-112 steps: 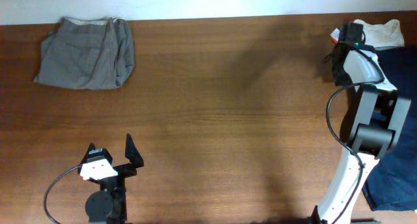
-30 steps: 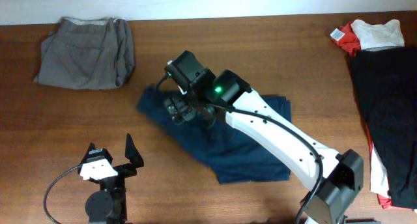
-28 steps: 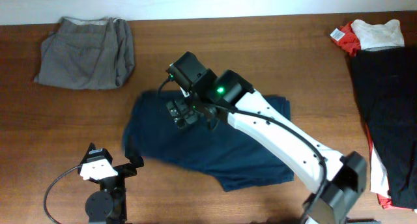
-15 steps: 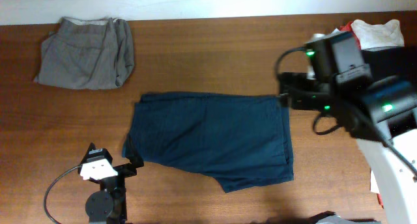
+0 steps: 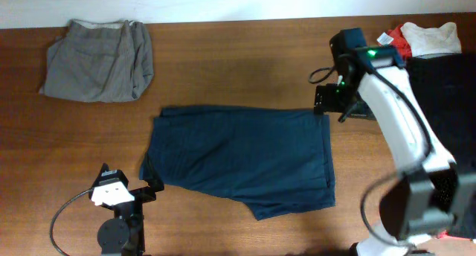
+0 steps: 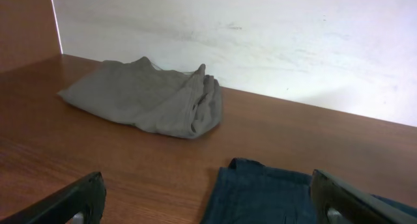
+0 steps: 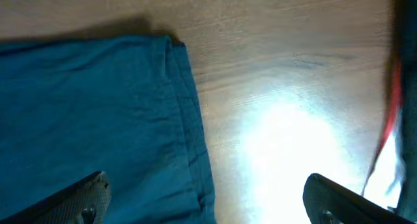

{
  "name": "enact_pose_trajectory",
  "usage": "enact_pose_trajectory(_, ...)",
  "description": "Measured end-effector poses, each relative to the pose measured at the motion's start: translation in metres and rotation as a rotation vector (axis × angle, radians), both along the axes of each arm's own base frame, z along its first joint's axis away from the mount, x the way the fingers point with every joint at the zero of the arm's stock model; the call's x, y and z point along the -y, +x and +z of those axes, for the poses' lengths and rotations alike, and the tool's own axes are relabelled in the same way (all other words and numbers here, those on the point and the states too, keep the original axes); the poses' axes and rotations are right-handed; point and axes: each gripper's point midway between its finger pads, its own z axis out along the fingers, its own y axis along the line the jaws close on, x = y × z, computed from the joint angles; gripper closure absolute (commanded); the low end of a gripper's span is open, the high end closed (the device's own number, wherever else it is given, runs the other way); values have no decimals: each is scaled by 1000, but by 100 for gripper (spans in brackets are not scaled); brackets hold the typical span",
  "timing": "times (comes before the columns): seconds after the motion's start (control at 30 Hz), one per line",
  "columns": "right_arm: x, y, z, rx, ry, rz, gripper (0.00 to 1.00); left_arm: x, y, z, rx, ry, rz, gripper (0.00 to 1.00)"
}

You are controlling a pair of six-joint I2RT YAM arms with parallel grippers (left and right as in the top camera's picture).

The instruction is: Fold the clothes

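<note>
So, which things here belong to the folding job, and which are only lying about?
Job: navy shorts, spread flat; grey shorts, bundled far left; black garment, red piece, cream piece, piled at right.
Not the job: only the wooden table; no other loose item shows.

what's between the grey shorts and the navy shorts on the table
Only bare wooden table; grey shorts and navy shorts lie apart, seen in overhead and left wrist views.
</note>
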Motion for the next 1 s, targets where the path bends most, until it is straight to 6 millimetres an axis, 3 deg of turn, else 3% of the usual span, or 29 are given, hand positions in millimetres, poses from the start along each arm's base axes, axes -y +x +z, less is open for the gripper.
enact_pose_trajectory(0.2,-3,8,-66,-163,73,84,1,0,0,0,0,0,0,1)
enact_pose_trajectory(0.3,-12,8,-88,-211,157,145,1,0,0,0,0,0,0,1)
enact_pose_trajectory(0.57,-19,21,-102,-164,202,210,0,0,0,0,0,0,0,1)
enact_pose_trajectory(0.7,-12,16,-118,-168,204,203,1,0,0,0,0,0,0,1)
enact_pose_trajectory(0.83,-8,11,-128,-174,206,193,16,0,0,0,0,0,0,1)
enact_pose_trajectory(0.93,-9,13,-132,-160,208,197,19,0,0,0,0,0,0,1)
enact_pose_trajectory(1.0,-9,14,-135,-149,207,201,29,0,0,0,0,0,0,1)
